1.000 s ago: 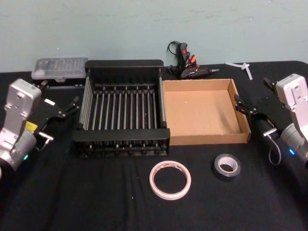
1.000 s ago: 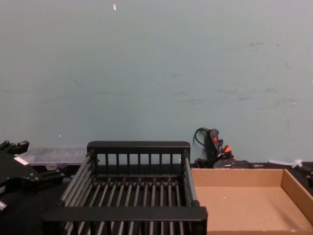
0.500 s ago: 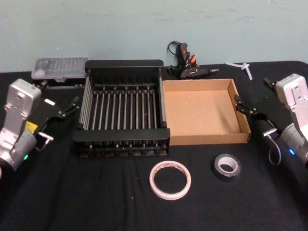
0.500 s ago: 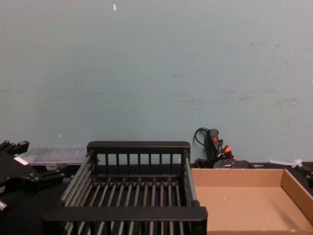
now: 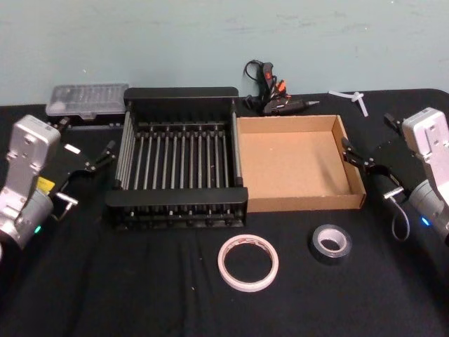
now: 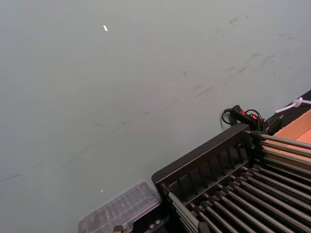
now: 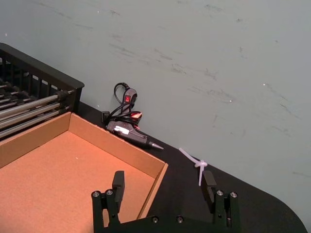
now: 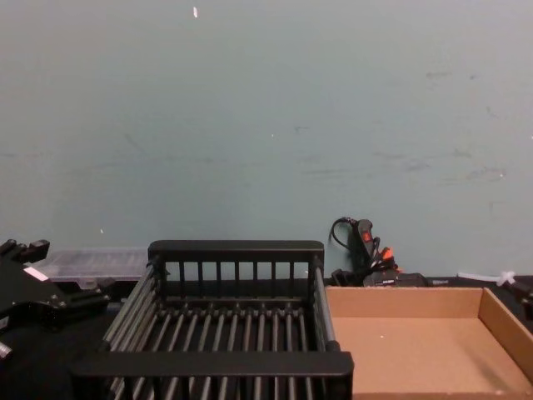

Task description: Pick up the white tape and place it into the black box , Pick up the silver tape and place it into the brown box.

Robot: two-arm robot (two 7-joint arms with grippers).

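I am keeping both arms flanking the black box [image 5: 181, 153] and brown box [image 5: 298, 163], right gripper [image 7: 164, 187] fingers spread, left gripper [image 5: 97, 160] seemingly spread too, leaving the white tape [image 5: 248, 262] and silver tape [image 5: 330, 243] unobstructed on the near desk [image 5: 140, 295].

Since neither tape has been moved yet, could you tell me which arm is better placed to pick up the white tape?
Probably the left. The white tape lies nearer the black box, on the left claw's side. The right claw sits by the brown box, closer to the silver tape.
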